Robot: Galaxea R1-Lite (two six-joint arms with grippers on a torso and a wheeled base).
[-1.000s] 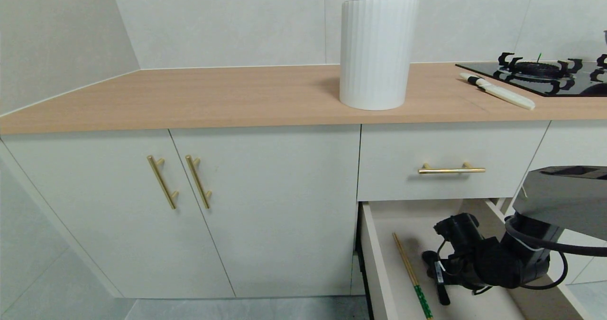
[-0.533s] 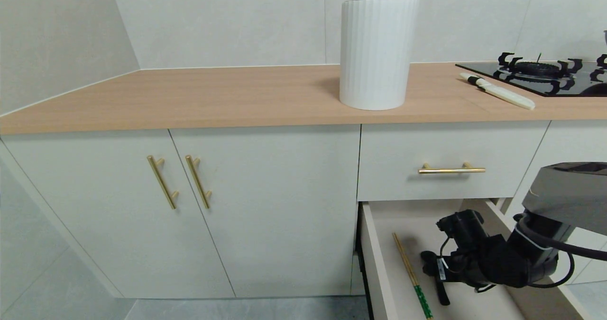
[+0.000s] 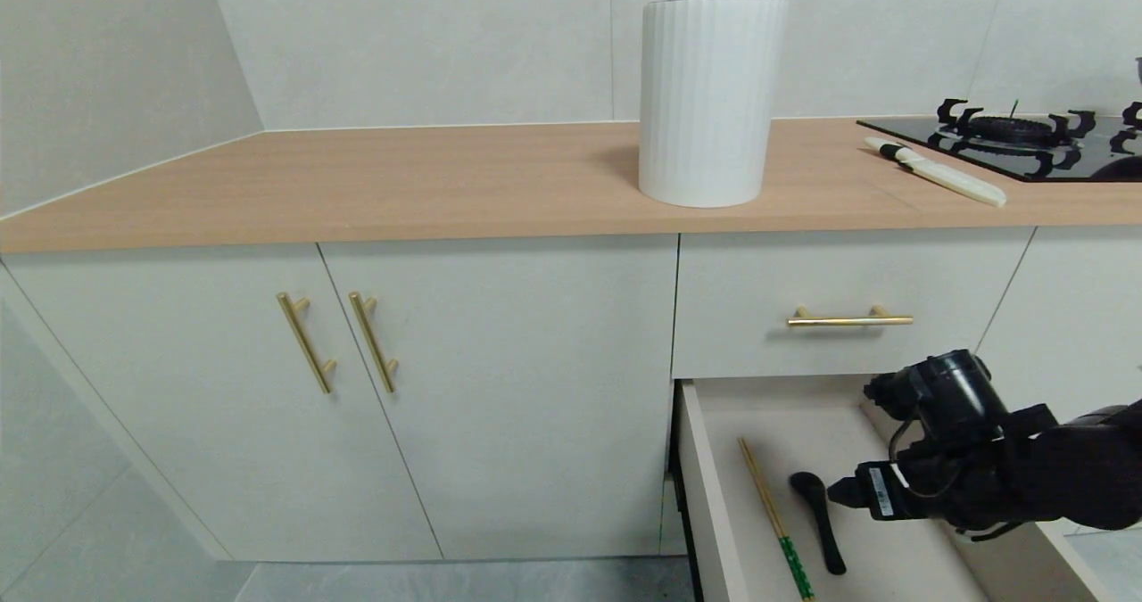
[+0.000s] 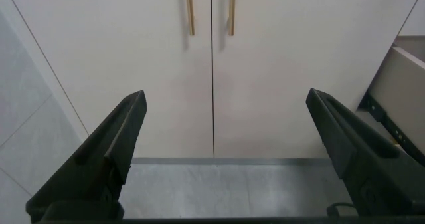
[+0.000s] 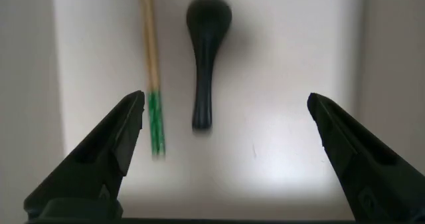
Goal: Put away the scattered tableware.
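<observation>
A black spoon (image 3: 821, 517) lies on the floor of the open lower drawer (image 3: 705, 486), beside a pair of wooden chopsticks (image 3: 774, 517) with green ends. My right gripper (image 3: 843, 493) hovers above the drawer, just right of the spoon, open and holding nothing. From the right wrist, the spoon (image 5: 206, 64) and chopsticks (image 5: 151, 71) lie below the gripper (image 5: 226, 164). A white knife (image 3: 935, 170) rests on the wooden counter (image 3: 401, 178) near the stove. My left gripper (image 4: 226, 164) is open, low in front of the closed cabinet doors (image 4: 212, 64).
A tall white ribbed container (image 3: 709, 98) stands on the counter above the drawers. A black gas stove (image 3: 1026, 138) sits at the right end. The upper drawer (image 3: 848, 312) is closed. Two cabinet doors (image 3: 357, 388) with gold handles are closed at the left.
My right gripper has lifted up and to the right, away from the black spoon, which now lies free in the drawer. The right arm has drawn back toward the right.
</observation>
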